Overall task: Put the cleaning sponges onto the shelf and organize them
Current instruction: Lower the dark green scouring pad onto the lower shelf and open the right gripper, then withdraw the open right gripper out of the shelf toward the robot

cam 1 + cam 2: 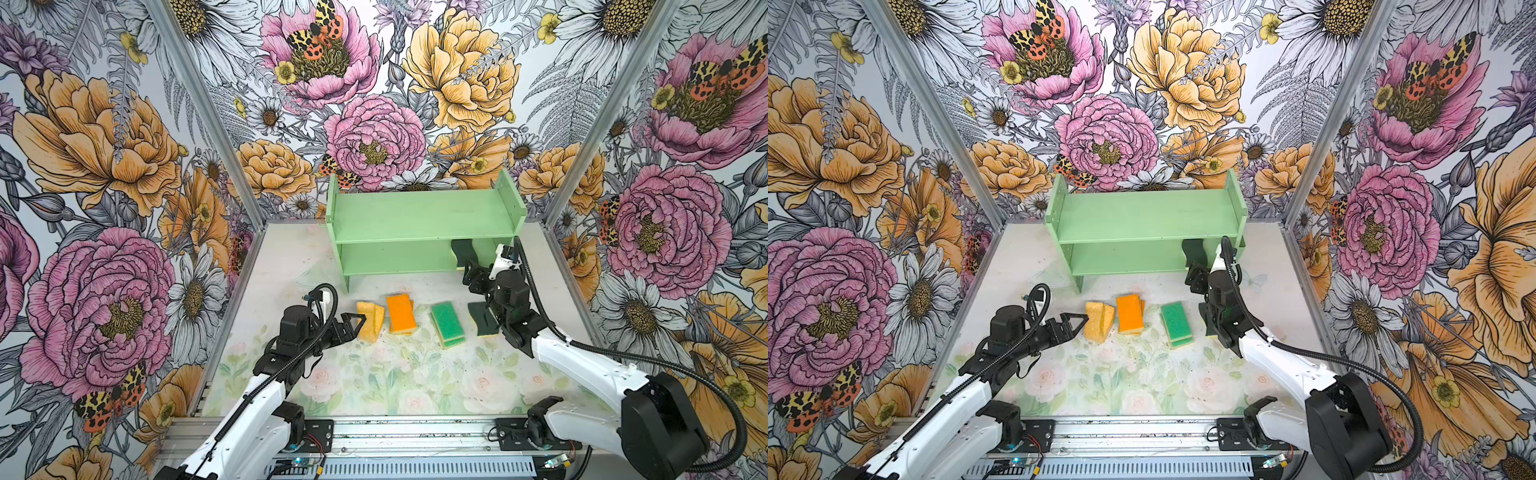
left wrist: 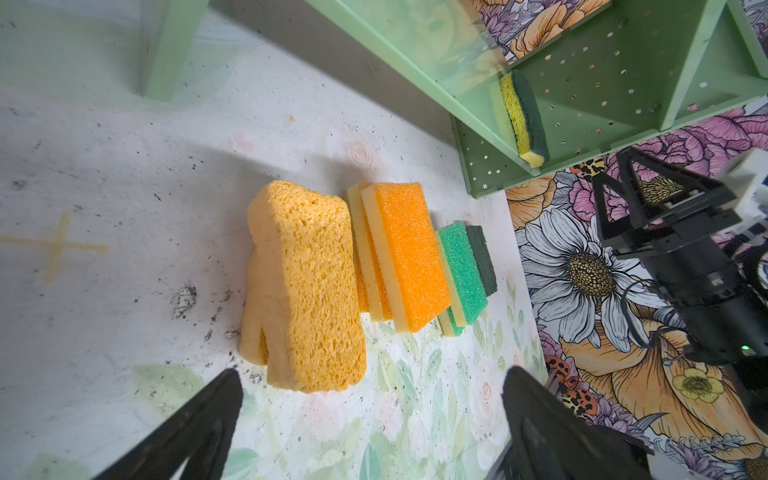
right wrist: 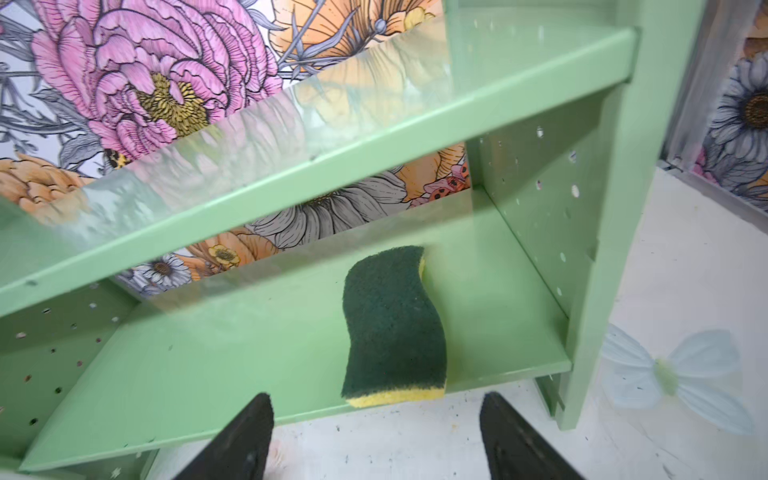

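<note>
The mint-green shelf [image 1: 419,216] [image 1: 1142,216] stands at the back of the table. One wavy dark-green-topped sponge [image 1: 463,251] [image 3: 392,328] lies on its lower tier at the right end. My right gripper [image 1: 469,268] [image 3: 376,419] hangs open just in front of that sponge, nothing between its fingers. On the table lie, in a row, two porous yellow sponges [image 1: 370,320] [image 2: 303,286], an orange-topped stack [image 1: 401,312], a green-topped stack [image 1: 446,322] and a dark-green wavy sponge [image 1: 482,318], this last partly hidden by the right arm. My left gripper [image 1: 358,328] [image 2: 374,415] is open beside the yellow sponges.
Floral wall panels close in the left, right and back sides. A metal rail [image 1: 374,436] carrying both arm bases runs along the front edge. The floral table mat [image 1: 374,374] lies between the rail and the sponge row. A yellow tape cross [image 2: 58,247] marks the table.
</note>
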Robot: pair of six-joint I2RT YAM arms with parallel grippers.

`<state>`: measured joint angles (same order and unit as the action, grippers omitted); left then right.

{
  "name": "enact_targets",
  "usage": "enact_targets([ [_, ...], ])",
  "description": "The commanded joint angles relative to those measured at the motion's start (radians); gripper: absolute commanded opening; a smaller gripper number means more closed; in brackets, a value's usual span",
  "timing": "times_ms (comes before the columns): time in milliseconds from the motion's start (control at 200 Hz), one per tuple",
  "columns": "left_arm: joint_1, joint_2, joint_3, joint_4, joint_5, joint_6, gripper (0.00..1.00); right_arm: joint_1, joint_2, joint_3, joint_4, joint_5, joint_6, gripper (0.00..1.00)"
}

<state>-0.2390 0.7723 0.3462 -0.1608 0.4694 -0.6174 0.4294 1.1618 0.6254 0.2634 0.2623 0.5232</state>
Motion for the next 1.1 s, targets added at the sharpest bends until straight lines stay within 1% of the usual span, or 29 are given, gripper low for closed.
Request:
enact_targets([
  [0,0.004,-0.007,0.003,0.007,0.012,0.025,0.99,-0.026,-0.021,0.038,-0.104,-0.199,-0.004,0.81],
  [100,0.004,-0.008,-0.001,0.010,0.013,0.025,0.99,-0.048,0.005,0.065,-0.115,-0.350,0.001,0.81],
  [175,0.005,-0.010,-0.002,0.012,0.012,0.025,0.99,-0.052,0.025,0.076,-0.110,-0.394,0.005,0.81],
  [325,0.004,-0.010,-0.004,0.020,0.016,0.027,0.99,-0.060,0.038,0.060,-0.061,-0.412,0.022,0.81],
  [400,0.004,-0.008,-0.003,0.021,0.016,0.027,0.99,-0.074,0.036,0.050,-0.043,-0.444,0.037,0.81],
  [560,0.005,-0.016,-0.012,0.021,0.016,0.027,0.99,-0.092,0.026,0.045,-0.052,-0.485,0.051,0.81],
  [710,0.004,-0.027,-0.020,0.019,0.011,0.025,0.99,-0.101,0.055,0.058,-0.072,-0.527,0.055,0.81],
  [1091,0.004,-0.024,-0.020,0.015,0.001,0.028,0.99,-0.104,0.103,0.045,-0.014,-0.506,0.057,0.80],
])
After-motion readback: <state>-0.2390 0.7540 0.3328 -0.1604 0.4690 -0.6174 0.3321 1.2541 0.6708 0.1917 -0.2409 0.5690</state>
